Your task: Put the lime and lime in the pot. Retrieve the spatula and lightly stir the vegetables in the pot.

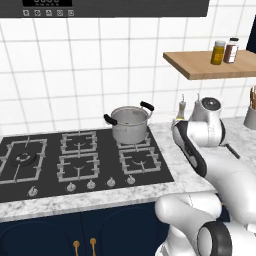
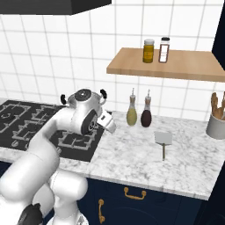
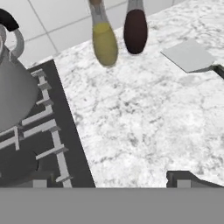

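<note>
The steel pot (image 1: 129, 124) with two black loop handles stands on the back right burner of the hob; its side fills the left edge of the hand view (image 3: 13, 87). No limes are in sight; I cannot see into the pot. The spatula (image 2: 163, 139) lies flat on the marble counter right of the hob, its grey blade (image 3: 188, 54) at the upper right of the hand view. My gripper (image 3: 108, 180) hangs open over the counter beside the hob's right edge, between pot and spatula, with nothing between its fingertips. In the right base view the gripper (image 2: 108, 124) points down toward the counter.
A yellow-green bottle (image 2: 131, 115) and a dark bottle (image 2: 146, 116) stand against the tiled wall behind the counter. A wooden shelf (image 2: 184, 68) with two jars hangs above. A utensil holder (image 2: 216, 124) stands at the far right. The black hob (image 1: 75, 160) stretches left.
</note>
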Robot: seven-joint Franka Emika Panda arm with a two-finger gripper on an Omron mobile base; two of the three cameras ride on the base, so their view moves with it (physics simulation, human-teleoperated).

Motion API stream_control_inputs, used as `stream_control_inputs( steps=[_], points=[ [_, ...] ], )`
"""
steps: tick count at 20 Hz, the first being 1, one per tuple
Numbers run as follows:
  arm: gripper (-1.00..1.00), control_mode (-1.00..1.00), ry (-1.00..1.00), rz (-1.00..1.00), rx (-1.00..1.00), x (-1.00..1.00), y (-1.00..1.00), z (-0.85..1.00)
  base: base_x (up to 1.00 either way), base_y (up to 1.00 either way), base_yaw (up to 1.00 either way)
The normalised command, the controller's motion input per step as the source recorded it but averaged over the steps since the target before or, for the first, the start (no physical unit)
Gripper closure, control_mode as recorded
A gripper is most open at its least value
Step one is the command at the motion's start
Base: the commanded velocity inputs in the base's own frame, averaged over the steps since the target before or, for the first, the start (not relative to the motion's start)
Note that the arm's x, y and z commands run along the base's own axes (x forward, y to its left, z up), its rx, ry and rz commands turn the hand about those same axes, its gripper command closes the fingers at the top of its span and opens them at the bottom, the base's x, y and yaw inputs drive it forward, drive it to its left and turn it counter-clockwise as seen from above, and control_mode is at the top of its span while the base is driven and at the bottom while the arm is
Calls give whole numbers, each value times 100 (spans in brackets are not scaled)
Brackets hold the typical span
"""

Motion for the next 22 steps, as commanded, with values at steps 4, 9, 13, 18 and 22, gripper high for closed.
stream_control_inputs(
  steps=[4, 9, 13, 18, 22],
  points=[
    [-100, -100, 9, 5, 0, -13, -100, -44, 0, 0, 0],
    [-100, -100, 14, 0, 3, 22, -100, -9, 0, 0, 0],
    [-100, -100, 17, 0, 0, 42, -100, -1, 0, 0, 0],
    [-100, -100, 16, 0, 0, 3, -100, -39, 0, 0, 0],
    [-100, -100, 8, 0, 0, 0, -83, -8, 0, 0, 0]
  ],
)
